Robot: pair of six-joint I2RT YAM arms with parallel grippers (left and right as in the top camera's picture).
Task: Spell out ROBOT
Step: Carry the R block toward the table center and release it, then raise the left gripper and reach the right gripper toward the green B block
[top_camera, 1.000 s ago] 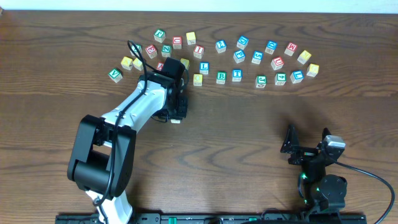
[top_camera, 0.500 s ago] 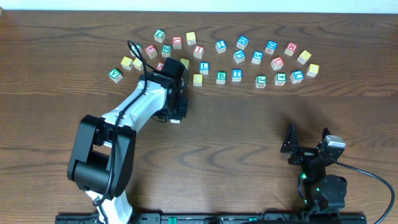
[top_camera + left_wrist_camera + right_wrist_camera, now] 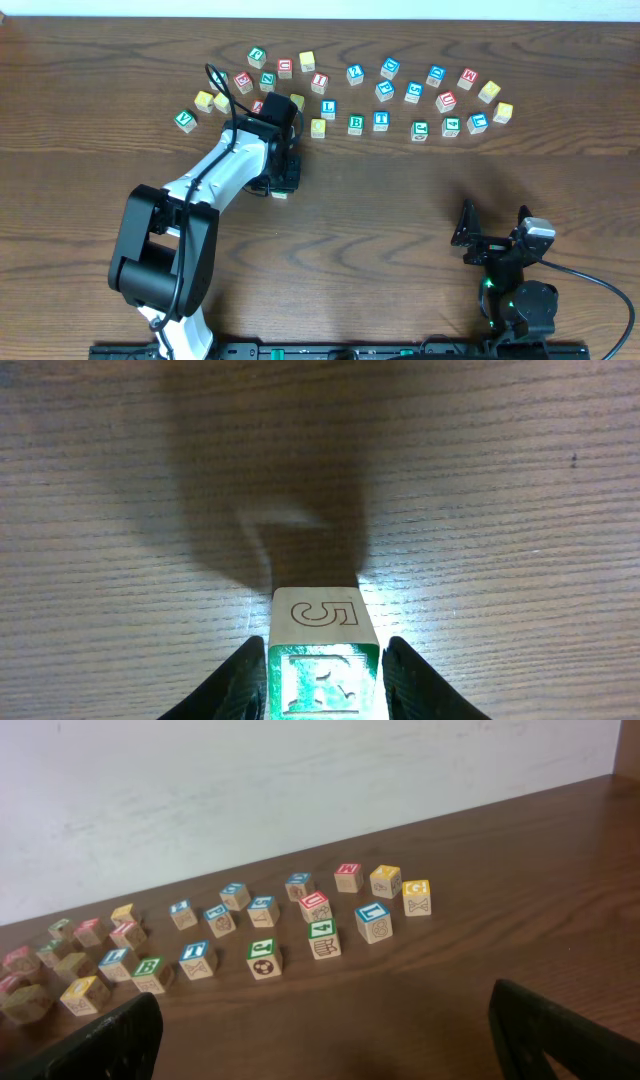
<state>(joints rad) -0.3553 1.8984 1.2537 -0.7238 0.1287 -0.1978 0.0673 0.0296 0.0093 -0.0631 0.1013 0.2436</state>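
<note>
My left gripper (image 3: 283, 184) is part open around a wooden block with a green R face (image 3: 322, 678) and a "5" on its front side. The block rests on the bare table, below the rows of letter blocks. Its two black fingers stand just clear of the block's left and right sides in the left wrist view (image 3: 325, 695). A green B block (image 3: 355, 124) and a blue T block (image 3: 380, 120) lie in the front row. My right gripper (image 3: 494, 228) is open and empty at the front right, and its fingers show in the right wrist view (image 3: 325, 1040).
Several letter blocks lie in loose rows across the back of the table, from a green V block (image 3: 184, 121) at the left to a yellow block (image 3: 503, 112) at the right. The same blocks show in the right wrist view, among them a blue L block (image 3: 372, 920).
The left gripper has opened slightly around the R block. The right arm has not moved.
</note>
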